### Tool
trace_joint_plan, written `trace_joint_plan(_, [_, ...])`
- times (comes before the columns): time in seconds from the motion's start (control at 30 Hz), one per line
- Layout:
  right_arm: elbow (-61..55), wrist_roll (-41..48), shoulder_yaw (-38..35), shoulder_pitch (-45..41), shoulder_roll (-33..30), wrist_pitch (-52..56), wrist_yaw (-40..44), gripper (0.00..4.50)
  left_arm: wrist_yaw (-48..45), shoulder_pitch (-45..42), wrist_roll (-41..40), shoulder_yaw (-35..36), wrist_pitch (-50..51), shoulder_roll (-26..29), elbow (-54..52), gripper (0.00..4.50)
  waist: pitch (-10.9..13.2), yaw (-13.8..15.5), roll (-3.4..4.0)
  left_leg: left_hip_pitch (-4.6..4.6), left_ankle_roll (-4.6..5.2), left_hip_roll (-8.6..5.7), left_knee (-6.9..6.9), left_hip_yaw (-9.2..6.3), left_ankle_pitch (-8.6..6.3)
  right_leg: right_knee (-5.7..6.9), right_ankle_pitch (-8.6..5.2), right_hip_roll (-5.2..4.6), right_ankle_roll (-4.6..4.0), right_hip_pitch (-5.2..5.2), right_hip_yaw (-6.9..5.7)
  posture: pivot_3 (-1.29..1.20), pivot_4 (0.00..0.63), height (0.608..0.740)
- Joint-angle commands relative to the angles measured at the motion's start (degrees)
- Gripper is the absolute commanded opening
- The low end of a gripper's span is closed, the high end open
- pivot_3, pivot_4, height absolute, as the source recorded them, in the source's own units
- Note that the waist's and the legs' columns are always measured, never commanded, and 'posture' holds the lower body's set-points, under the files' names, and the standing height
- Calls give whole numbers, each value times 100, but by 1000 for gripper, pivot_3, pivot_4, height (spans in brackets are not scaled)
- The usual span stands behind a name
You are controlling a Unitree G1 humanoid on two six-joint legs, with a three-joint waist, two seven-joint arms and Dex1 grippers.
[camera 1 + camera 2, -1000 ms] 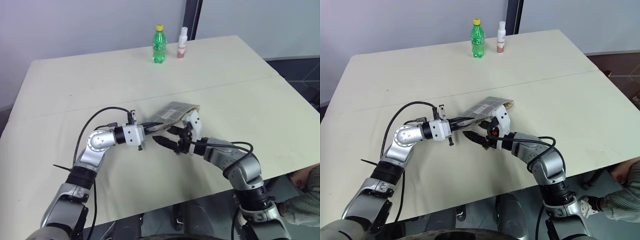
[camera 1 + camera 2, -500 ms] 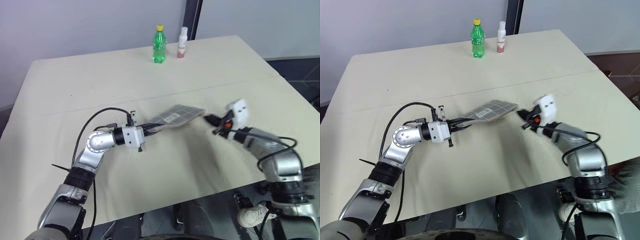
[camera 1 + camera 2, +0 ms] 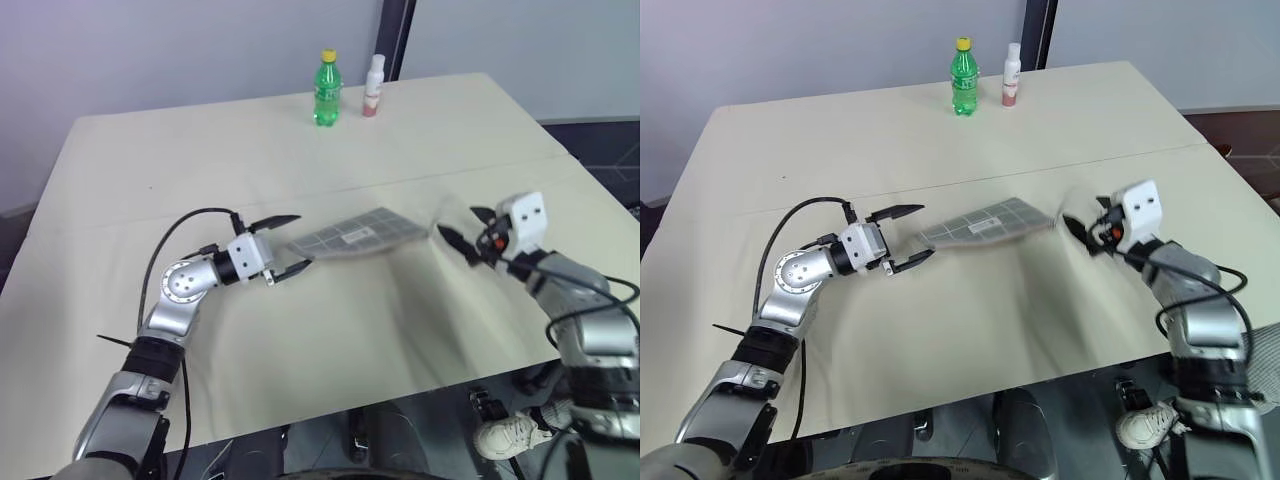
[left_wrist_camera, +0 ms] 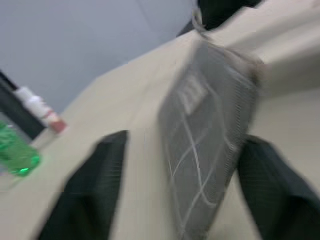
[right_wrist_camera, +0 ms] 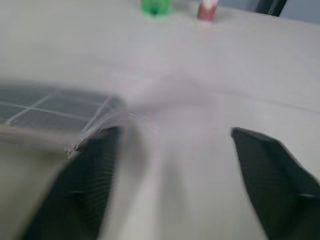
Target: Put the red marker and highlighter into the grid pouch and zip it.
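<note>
The grid pouch, grey with white lines and a small white label, is in the air above the middle of the table. My left gripper is open, and the pouch's near end lies between its spread fingertips. In the left wrist view the pouch stretches away between the two fingers. My right gripper is open and empty, just off the pouch's far right end. The right wrist view shows that end of the pouch beside one finger. The red marker and the highlighter are out of view.
A green bottle with a yellow cap and a small white and pink bottle stand together at the table's far edge. The table's front edge runs close below both arms.
Both grippers have opened. The left one let go of the pouch's end and drew back a little. The right arm swung out to the right, and the pouch is still in the air.
</note>
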Motion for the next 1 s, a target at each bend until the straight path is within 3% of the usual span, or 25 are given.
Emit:
trace_joint_plan(0.03, [-1184, 717, -389, 1342, -413, 176, 1185, 4484, -279, 653, -983, 497, 782, 281, -710, 4170, -2, -12, 8, 0, 1, 1, -7, 0, 0, -4, 0, 1, 0, -2, 0, 0, 150, 740])
trace_joint_plan(0.17, [-1862, 973, -982, 2392, -667, 80, 1614, 4484, -89, 1479, -1701, 959, 2059, 500, -1534, 4170, 2, -76, 11, 16, 20, 2, -21, 1, -12, -3, -12, 5, 15, 4, 4, 0, 150, 740])
trace_joint_plan(0.3, [-2522, 1582, -1521, 2479, -534, 251, 1535, 4484, 347, 1712, -1948, 1691, 2733, 800, -1857, 4170, 8, -126, 15, 39, -4, 4, 5, -36, -24, -29, -9, 10, 1, 1, -14, 0, 150, 740])
trace_joint_plan(0.33, [-2607, 1675, -1543, 2432, -519, 304, 1501, 4484, 420, 1667, -1898, 1779, 2790, 844, -1814, 4170, -4, -169, 84, 32, -6, 8, 7, -70, -26, -89, 18, 30, -7, 15, -36, 0, 150, 740])
trace_joint_plan(0.37, [-2655, 1749, -1501, 2336, -497, 362, 1442, 4484, 426, 1568, -1892, 1889, 2815, 900, -1699, 4170, -41, -138, 240, -30, -6, 46, 1, -165, -26, -292, 143, 136, -11, 60, -54, 0, 150, 740])
trace_joint_plan(0.4, [-2684, 1797, -1471, 2272, -482, 413, 1399, 4484, 418, 1502, -1893, 1963, 2837, 929, -1629, 4170, -49, -117, 199, -182, -16, 202, -79, -218, -20, -479, 323, 281, -90, 142, -81, 0, 150, 740])
trace_joint_plan(0.43, [-2680, 1793, -1386, 2202, -465, 435, 1361, 4484, 355, 1431, -1916, 2011, 2842, 967, -1545, 4170, -33, -30, 44, -181, -17, 205, -137, -140, -15, -131, 163, 198, -167, 161, -172, 0, 150, 740])
trace_joint_plan(0.47, [-2644, 1688, -1258, 2142, -447, 390, 1335, 4484, 253, 1386, -1959, 2035, 2893, 994, -1490, 4170, -10, -12, 1, -34, -33, 111, -224, 26, 10, 119, -320, 76, -112, 282, -137, 0, 150, 740])
trace_joint_plan(0.5, [-2610, 1615, -1173, 2099, -427, 360, 1322, 4484, 182, 1370, -1971, 2040, 2929, 1002, -1470, 4170, 15, -8, -36, 26, -29, -19, -238, -9, 54, 210, -542, 60, -101, 316, -4, 0, 150, 740])
trace_joint_plan(0.53, [-2576, 1577, -1113, 2054, -408, 354, 1300, 4484, 121, 1354, -1966, 2039, 2946, 1001, -1459, 4170, 17, 7, -12, 75, -40, -89, -240, -30, 60, 199, -553, 20, -98, 304, -11, 0, 150, 740])
trace_joint_plan(0.57, [-2558, 1555, -1068, 2033, -399, 353, 1285, 4484, 89, 1357, -1968, 2042, 2998, 988, -1470, 4170, 10, -12, 53, 125, -53, -126, -173, -61, 67, 193, -552, -5, -99, 318, -36, 0, 150, 740])
trace_joint_plan(0.6, [-2547, 1538, -1034, 2019, -400, 348, 1282, 4484, 76, 1366, -1943, 2041, 3013, 973, -1485, 4170, 15, -26, 65, 152, -92, -144, -116, -150, 83, 192, -548, -26, -101, 330, -85, 0, 150, 740])
trace_joint_plan(0.73, [-2513, 1468, -966, 2004, -385, 312, 1214, 4484, 128, 1421, -1823, 2053, 3060, 898, -1531, 4170, 24, -58, 10, 125, -58, -140, -154, -162, 63, 154, -510, -13, -58, 353, -97, 0, 150, 740])
trace_joint_plan(1.0, [-2444, 1323, -961, 2056, -378, 233, 1209, 4484, 174, 1351, -1552, 2044, 3040, 895, -1361, 4170, 25, 2, 8, 103, -17, -131, -154, -132, 58, 133, -460, 6, -36, 332, -85, 0, 150, 740])
